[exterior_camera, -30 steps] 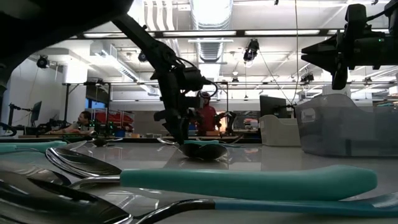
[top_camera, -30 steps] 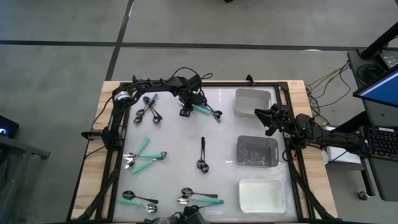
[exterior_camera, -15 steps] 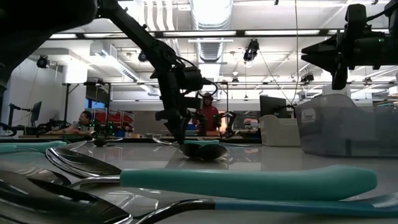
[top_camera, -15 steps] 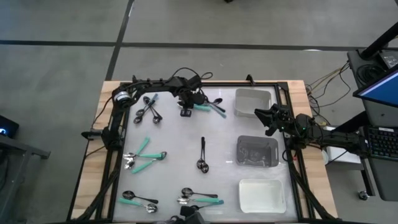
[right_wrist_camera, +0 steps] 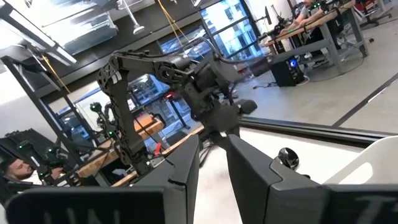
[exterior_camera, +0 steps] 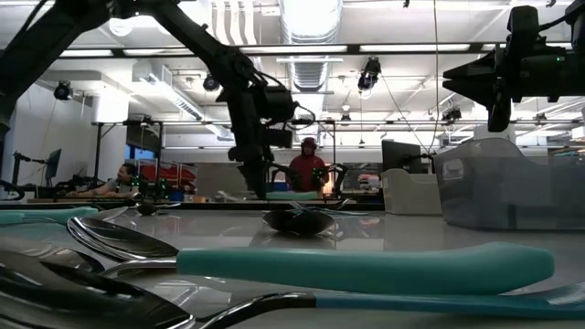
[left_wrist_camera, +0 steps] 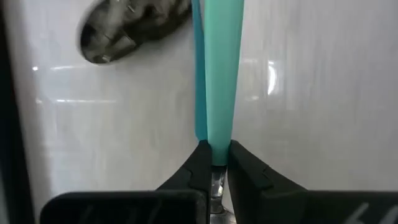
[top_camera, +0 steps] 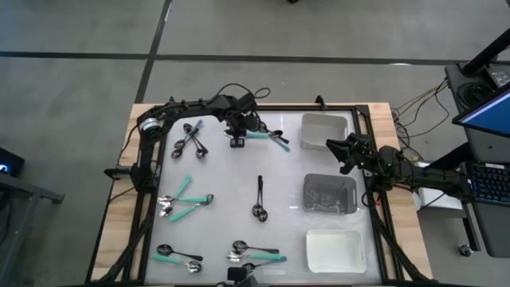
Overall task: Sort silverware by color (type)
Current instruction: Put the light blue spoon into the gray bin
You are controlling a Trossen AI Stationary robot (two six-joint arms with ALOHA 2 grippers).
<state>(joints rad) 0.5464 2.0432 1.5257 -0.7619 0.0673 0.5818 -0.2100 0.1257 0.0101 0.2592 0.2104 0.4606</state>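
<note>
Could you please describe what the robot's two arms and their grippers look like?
Both arms are dark, slim and jointed. Loose black cables loop over the left arm near its wrist, and a round silvery joint shows near its base. The left gripper has two black wedge-shaped fingers; the right gripper has the same black wedge-shaped fingers.

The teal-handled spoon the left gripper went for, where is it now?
In the high view, the teal-handled spoon sits at the table's far middle, clamped in the left gripper, just left of the far tray.
</note>
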